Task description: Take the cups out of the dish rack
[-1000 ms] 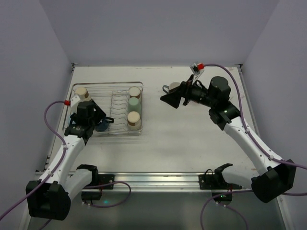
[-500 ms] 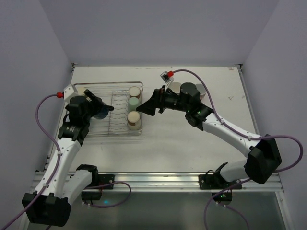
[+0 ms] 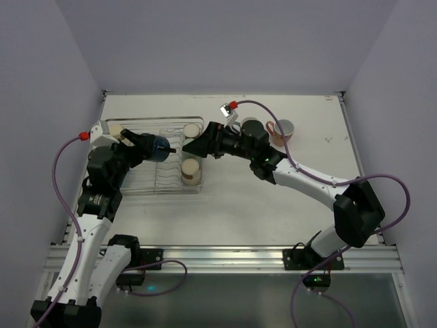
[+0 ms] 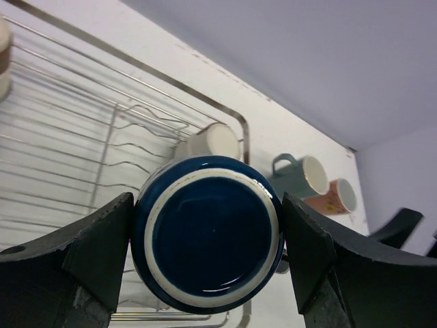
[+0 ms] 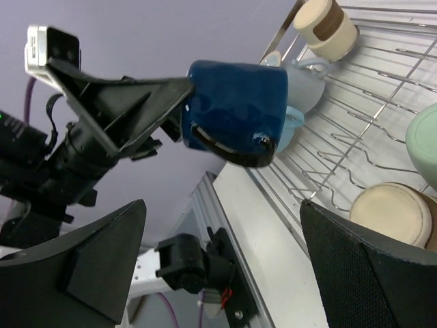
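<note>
My left gripper (image 3: 153, 145) is shut on the navy mug (image 3: 162, 146) and holds it lifted above the silver wire dish rack (image 3: 147, 121). In the left wrist view the mug's base (image 4: 208, 232) sits between both fingers. My right gripper (image 3: 193, 145) is open and empty over the rack's right side, facing the navy mug (image 5: 239, 109). Beige tumblers (image 3: 192, 171) (image 3: 193, 130) (image 3: 116, 130) stand in the rack. A pale green tumbler (image 5: 425, 140) and a light blue mug (image 5: 300, 92) also sit in the rack. The grey-teal mug (image 3: 249, 126) and salmon mug (image 3: 281, 130) stand on the table.
The white table (image 3: 273, 198) is walled by pale panels at the back and both sides. A metal rail (image 3: 218, 256) with the arm bases runs along the near edge. The rack's upright slot wires (image 4: 136, 137) stand below the lifted mug.
My left gripper has lifted the navy mug up out of the rack and to the right. My right arm has swung left from the table mugs to the rack's right side.
</note>
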`<state>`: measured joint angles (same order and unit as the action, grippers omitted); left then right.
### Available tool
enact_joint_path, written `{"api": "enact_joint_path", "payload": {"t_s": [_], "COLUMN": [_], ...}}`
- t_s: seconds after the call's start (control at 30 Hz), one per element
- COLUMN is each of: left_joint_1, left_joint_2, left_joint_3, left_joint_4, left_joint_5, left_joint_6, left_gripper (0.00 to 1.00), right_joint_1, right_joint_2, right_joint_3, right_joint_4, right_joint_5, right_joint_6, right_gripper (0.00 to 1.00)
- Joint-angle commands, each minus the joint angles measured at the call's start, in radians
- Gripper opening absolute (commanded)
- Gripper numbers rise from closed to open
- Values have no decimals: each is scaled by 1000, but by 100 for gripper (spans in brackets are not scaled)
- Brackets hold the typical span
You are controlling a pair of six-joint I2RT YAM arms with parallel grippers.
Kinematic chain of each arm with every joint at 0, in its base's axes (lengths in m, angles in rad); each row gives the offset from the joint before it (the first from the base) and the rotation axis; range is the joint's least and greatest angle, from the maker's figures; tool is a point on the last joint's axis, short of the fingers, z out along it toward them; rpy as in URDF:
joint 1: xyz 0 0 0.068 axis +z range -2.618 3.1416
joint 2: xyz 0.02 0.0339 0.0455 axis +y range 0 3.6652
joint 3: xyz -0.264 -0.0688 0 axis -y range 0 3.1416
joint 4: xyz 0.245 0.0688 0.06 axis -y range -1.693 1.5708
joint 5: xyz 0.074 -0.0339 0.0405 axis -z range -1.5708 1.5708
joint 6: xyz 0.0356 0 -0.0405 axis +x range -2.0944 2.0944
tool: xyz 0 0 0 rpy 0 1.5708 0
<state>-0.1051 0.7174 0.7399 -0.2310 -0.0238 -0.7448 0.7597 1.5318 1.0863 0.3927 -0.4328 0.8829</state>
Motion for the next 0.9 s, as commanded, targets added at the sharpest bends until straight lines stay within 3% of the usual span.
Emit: {"api": "enact_joint_path", "payload": {"t_s": [0.0, 0.23, 0.67, 0.87], "left_joint_1": [5, 5, 4, 2], "left_joint_2": [-45, -73, -104, -79], "left_joint_3": [-16, -76, -122, -165], "left_joint_4": [202, 358, 519, 637], "left_joint_5": [203, 364, 481, 578], "left_joint_6": [-70, -174, -275, -357], "left_gripper": [0, 0, 0, 0], "right_joint_1": [1, 1, 1, 1], "right_joint_2": [1, 13, 8, 30], "right_joint_3": [-8, -26, -68, -85], "right_joint_4": [130, 173, 302, 536], "right_joint_5": [69, 66, 16, -89], "right_joint_6": [105, 171, 254, 346], "right_gripper": [95, 93, 94, 75]}}
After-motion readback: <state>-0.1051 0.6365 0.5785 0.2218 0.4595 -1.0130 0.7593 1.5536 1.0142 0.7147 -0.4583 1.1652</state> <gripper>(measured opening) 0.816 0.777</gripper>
